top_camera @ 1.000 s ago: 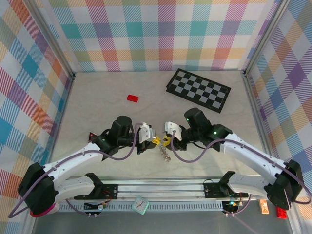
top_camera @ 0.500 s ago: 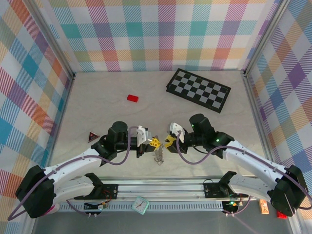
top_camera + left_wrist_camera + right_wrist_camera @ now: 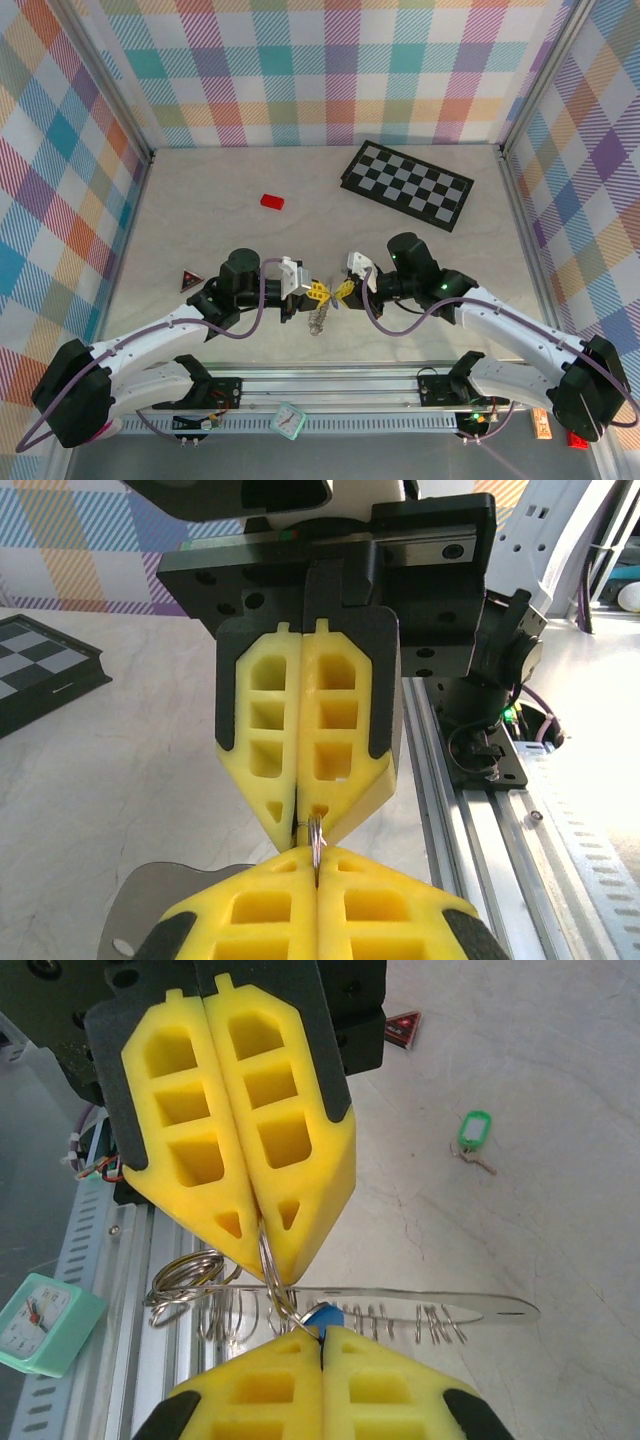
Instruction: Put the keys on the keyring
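Nearest, a mint-green clock (image 3: 289, 421) sits on the rail (image 3: 400, 420), well to the near side of the checkerboard (image 3: 407, 184) and left of it.

Next, between rail and checkerboard and a little left of the board's left end, the two grippers meet tip to tip above the counter (image 3: 220, 230).
- The left gripper (image 3: 320, 293) has its yellow fingers pressed together on a strand of the keyring (image 3: 317, 321). The rest of the ring's silvery loops hang below the tips.
- The right gripper (image 3: 341, 291) is likewise pinched closed. The right wrist view shows the blue key (image 3: 322, 1317) nipped at its very tip, its head touching the ring wire. Whether the key is threaded onto the wire cannot be told.

The green key (image 3: 473, 1129) lies loose on the counter beyond the left gripper, apart from the ring. Its place relative to the checkerboard cannot be read.

A red triangular piece (image 3: 189, 280) lies far left of the checkerboard and nearer than it. A red block (image 3: 272, 201) lies well left of the checkerboard, level with it.
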Robot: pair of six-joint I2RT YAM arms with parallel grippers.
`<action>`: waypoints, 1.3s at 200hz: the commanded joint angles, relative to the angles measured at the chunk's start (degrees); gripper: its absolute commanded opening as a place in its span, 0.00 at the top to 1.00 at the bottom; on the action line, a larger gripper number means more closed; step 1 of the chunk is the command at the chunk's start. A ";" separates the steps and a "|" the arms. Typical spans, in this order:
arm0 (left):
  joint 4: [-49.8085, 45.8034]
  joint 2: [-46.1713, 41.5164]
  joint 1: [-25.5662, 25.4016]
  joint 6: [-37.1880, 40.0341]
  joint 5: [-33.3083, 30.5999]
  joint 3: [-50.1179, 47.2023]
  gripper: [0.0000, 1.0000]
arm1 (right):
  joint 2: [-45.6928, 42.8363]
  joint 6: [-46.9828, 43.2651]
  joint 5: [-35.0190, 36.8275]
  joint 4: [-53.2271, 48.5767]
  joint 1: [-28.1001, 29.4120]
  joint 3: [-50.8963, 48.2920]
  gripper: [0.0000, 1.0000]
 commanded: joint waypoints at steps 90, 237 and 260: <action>8.49 -0.55 -0.06 -1.95 0.83 -1.82 1.00 | -4.50 -0.40 0.77 -0.60 0.09 -1.14 0.76; 9.74 0.17 -0.04 -3.46 -0.77 -1.99 1.00 | -0.27 1.96 -3.84 8.67 0.05 -0.90 1.00; 5.36 -0.33 -0.06 -1.57 -3.78 -1.02 0.87 | -1.09 -1.05 -2.55 3.88 0.05 0.38 1.00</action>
